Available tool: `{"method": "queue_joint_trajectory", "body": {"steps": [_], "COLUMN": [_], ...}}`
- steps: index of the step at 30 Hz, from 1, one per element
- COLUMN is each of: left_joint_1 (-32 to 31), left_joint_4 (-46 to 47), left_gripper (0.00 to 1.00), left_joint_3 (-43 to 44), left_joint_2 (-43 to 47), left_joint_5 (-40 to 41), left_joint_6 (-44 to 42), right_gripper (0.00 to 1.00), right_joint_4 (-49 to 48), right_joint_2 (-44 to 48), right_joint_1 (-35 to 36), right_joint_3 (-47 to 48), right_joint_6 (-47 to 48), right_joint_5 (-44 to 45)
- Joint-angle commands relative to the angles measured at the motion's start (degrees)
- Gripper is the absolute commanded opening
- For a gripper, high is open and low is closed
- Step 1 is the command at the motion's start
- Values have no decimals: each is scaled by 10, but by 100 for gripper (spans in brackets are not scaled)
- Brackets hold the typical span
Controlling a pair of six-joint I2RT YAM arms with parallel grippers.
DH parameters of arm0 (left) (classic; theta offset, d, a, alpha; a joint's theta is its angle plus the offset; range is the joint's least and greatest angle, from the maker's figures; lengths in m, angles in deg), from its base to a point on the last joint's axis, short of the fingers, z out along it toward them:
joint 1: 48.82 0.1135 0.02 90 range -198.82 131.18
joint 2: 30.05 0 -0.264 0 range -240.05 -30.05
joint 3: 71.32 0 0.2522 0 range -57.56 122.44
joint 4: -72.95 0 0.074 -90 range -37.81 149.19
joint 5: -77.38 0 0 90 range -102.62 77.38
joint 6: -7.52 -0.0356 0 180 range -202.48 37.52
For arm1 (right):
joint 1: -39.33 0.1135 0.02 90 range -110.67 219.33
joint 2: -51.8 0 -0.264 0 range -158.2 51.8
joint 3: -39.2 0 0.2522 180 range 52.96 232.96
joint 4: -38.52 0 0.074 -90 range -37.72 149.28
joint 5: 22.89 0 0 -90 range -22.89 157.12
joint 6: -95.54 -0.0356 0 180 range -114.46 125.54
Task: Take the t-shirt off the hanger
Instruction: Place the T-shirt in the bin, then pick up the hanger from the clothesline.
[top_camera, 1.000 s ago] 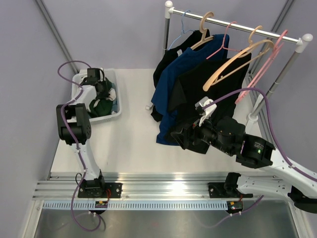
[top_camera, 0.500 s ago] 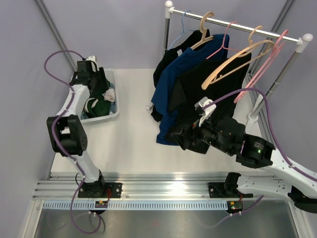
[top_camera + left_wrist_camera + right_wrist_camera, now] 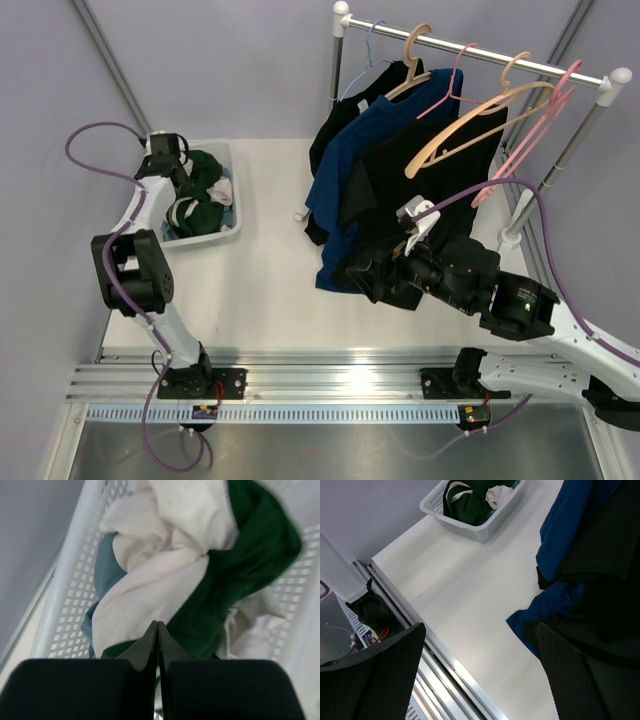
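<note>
The left gripper [image 3: 165, 152] has been drawn back over the basket [image 3: 228, 230], fingers together, empty. The right gripper [image 3: 480, 630] is spread wide by the black t-shirt [image 3: 420, 175] on its hanger [image 3: 470, 125]; the overlapping blue shirt [image 3: 345, 170] could be grabbed instead.

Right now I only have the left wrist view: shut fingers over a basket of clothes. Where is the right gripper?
Observer: The right gripper is open, high above the table beside a black t-shirt hanging on the rack.
Operator: Is it holding any cloth?
Observer: No. Its fingers are spread wide, with bare table showing between them.
Operator: What else hangs there?
Observer: A blue t-shirt on the black one's left and another black garment beyond it, seen from the top camera.
</note>
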Motion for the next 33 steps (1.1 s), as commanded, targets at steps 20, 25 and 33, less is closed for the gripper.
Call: {"method": "queue_joint_trajectory", "body": {"steps": [20, 25, 33], "left_joint_1": [-83, -105, -153], "left_joint_4": [-33, -53, 95], "left_gripper": [97, 99, 99], "left_joint_3": [36, 26, -185], "left_joint_2": [113, 220, 399], "left_joint_5": [6, -97, -283], "left_joint_6": [2, 31, 124], "right_gripper": [100, 99, 100], "right_joint_4": [6, 41, 137], "right_joint_2": [1, 4, -117], "right_joint_1": [7, 7, 6], "right_joint_3": [13, 72, 307], "right_joint_6": [-61, -77, -52], "right_joint_5": [244, 283, 467]}}
